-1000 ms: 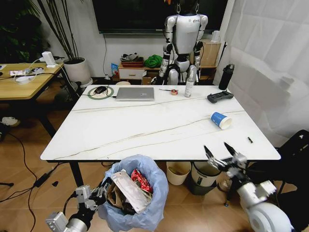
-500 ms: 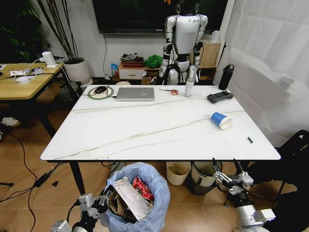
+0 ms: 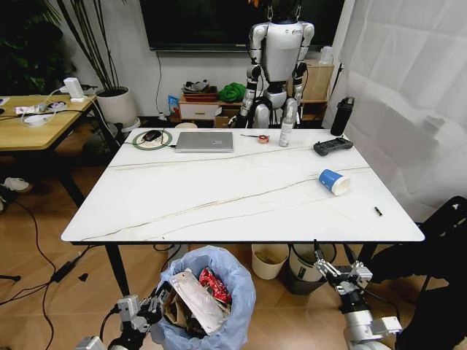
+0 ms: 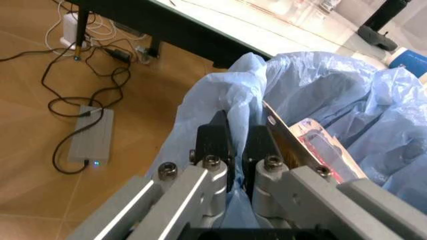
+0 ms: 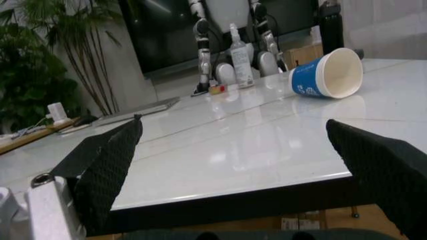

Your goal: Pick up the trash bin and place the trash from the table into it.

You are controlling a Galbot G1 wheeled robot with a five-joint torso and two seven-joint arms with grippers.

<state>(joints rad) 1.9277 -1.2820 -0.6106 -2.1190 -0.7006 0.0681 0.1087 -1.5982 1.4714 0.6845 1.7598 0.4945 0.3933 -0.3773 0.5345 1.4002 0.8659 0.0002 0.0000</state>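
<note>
Marble-look white table [image 3: 241,189] spans the head view, with a closed laptop [image 3: 203,141] and black controller [image 3: 333,146] along its far side. Below its near edge, left of centre, sits the trash bin [image 3: 208,299], its light-blue bag bulging over the rim and stuffed with a flat white packet [image 3: 195,297], a red wrapper [image 3: 213,281] and brown cardboard (only partly seen). The left gripper [image 4: 237,145] is clamped on the bag at the bin's left rim, fingers pinching the plastic. The right gripper [image 3: 330,261] hangs just below the table's near edge, spread wide and holding nothing. A blue-and-white paper cup [image 3: 334,181] lies on its side on the table's right part.
</note>
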